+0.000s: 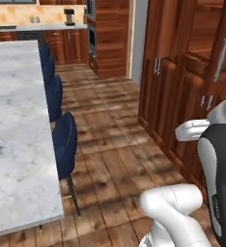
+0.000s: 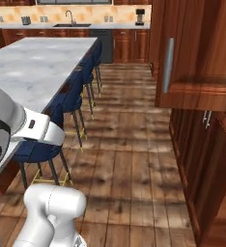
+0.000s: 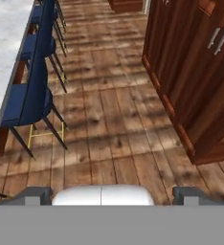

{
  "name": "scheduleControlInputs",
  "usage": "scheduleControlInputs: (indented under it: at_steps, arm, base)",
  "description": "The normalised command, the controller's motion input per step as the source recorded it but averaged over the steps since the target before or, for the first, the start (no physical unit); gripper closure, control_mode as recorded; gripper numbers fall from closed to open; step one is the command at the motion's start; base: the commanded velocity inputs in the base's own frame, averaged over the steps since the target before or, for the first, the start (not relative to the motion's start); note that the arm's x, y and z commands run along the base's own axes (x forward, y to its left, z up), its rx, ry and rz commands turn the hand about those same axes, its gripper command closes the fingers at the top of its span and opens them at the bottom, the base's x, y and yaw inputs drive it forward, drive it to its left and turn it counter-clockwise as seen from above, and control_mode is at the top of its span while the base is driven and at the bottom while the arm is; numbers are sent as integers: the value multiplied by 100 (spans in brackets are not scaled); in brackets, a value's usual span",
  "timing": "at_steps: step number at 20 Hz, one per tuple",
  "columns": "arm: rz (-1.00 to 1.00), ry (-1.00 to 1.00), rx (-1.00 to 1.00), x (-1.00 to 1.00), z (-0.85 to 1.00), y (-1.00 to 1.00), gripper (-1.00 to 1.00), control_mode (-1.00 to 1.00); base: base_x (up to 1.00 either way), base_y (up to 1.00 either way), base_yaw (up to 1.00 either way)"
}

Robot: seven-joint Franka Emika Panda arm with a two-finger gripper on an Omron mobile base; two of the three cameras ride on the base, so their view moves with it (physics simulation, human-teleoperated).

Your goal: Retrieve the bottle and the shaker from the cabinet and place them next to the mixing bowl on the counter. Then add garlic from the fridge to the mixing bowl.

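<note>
Beside veined marble counter (image 1: 13, 135), plank floor (image 1: 115, 144).

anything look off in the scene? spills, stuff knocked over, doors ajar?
One thing: a cabinet door stands swung open into the aisle. Otherwise the stools sit lined up along the counter, and the wood floor shows no spills.
</note>
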Motion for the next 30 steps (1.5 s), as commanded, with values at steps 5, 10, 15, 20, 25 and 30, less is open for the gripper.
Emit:
scheduleControlInputs:
  at_steps: [5,10,15,20,25,30]
  arm:
    - [0,0,0,0,0,0,-100,100]
    - [0,0,0,0,0,0,-100,100]
    - [0,0,0,0,0,0,-100,100]
    - [0,0,0,0,0,0,-100,100]
    - [0,0,0,0,0,0,-100,100]
    - [0,0,0,0,0,0,-100,100]
  base:
    - [100,-61,22]
    - [99,-14,0]
    - [90,-8,-13]
    - [61,-2,-51]
    - [49,0,-65]
    - [31,4,-76]
